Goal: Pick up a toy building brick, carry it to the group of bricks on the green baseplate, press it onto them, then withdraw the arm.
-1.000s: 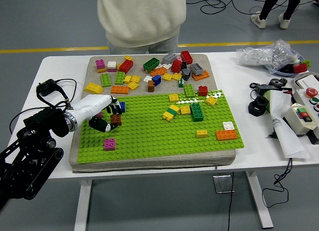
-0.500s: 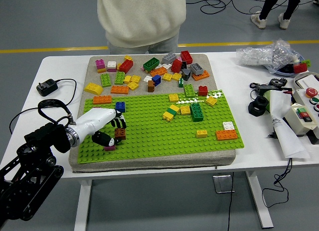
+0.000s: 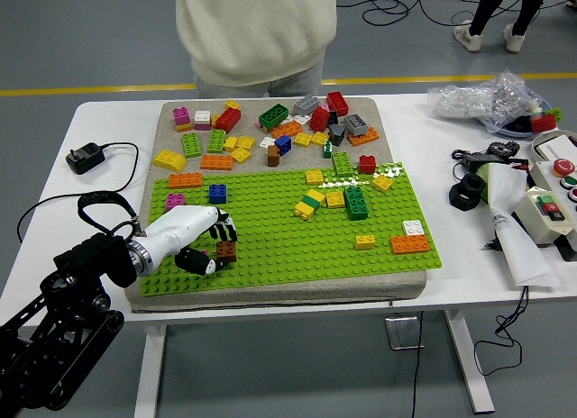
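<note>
My left hand [image 3: 209, 247], white with black fingers, lies low over the near left part of the green baseplate [image 3: 297, 247]. Its fingers are curled on a brown brick [image 3: 226, 251], which sits at or just above the plate's studs. A magenta brick [image 3: 175, 201], a blue brick [image 3: 217, 193] and an orange brick [image 3: 185, 179] stand on the plate behind the hand. A group of yellow and green bricks [image 3: 311, 203] with a dark green brick [image 3: 356, 202] stands at the plate's middle, well to the right of the hand. The right arm is out of view.
Several loose bricks [image 3: 270, 125] lie on the grey mat beyond the plate. A person in a cream sweater [image 3: 257, 31] stands at the far edge, hands unseen. An orange brick [image 3: 410, 244] stands near the plate's right edge. A charger [image 3: 86, 157], button box [image 3: 552, 206] and bag [image 3: 482, 98] flank the mat.
My left hand has moved toward the near edge and slightly right with the brown brick, uncovering the magenta brick behind it and now covering the magenta brick near the front.
</note>
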Robot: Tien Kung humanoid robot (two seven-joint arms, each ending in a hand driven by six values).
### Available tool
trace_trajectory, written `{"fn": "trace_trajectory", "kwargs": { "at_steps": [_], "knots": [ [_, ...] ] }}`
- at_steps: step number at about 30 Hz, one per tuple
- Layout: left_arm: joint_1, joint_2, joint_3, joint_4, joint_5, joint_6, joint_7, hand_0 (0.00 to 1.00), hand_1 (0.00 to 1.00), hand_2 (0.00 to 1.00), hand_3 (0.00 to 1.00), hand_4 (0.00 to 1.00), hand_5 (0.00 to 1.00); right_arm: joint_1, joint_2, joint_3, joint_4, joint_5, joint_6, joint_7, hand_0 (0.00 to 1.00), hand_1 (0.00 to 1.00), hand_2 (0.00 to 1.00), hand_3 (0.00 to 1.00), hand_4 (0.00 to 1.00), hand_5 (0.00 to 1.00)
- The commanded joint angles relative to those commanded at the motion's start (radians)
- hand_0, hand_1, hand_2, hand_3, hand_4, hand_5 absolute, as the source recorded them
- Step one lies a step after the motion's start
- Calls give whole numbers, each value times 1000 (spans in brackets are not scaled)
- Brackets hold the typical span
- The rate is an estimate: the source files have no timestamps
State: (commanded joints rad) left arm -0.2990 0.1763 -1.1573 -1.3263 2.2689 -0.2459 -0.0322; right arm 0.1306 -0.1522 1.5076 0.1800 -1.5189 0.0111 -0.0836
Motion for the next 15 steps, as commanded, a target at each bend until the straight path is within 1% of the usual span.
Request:
{"fn": "trace_trajectory", "kwargs": {
  "at_steps": [5, 6, 15],
  "knots": [
    [-2, -3, -1, 13, 0, 15, -6, 614, 562, 508, 531, 652, 26, -2, 0, 0, 0, 1, 0, -1, 761, 676, 718, 737, 998, 683],
    [-1, -4, -1, 17, 0, 17, -7, 629, 568, 508, 530, 658, 31, -2, 1, -1, 0, 1, 0, -1, 761, 676, 718, 737, 998, 683],
    [4, -5, -4, 25, 0, 18, -9, 631, 572, 508, 530, 658, 32, -1, 0, -1, 0, 4, -1, -2, 761, 676, 718, 737, 998, 683]
  ]
}}
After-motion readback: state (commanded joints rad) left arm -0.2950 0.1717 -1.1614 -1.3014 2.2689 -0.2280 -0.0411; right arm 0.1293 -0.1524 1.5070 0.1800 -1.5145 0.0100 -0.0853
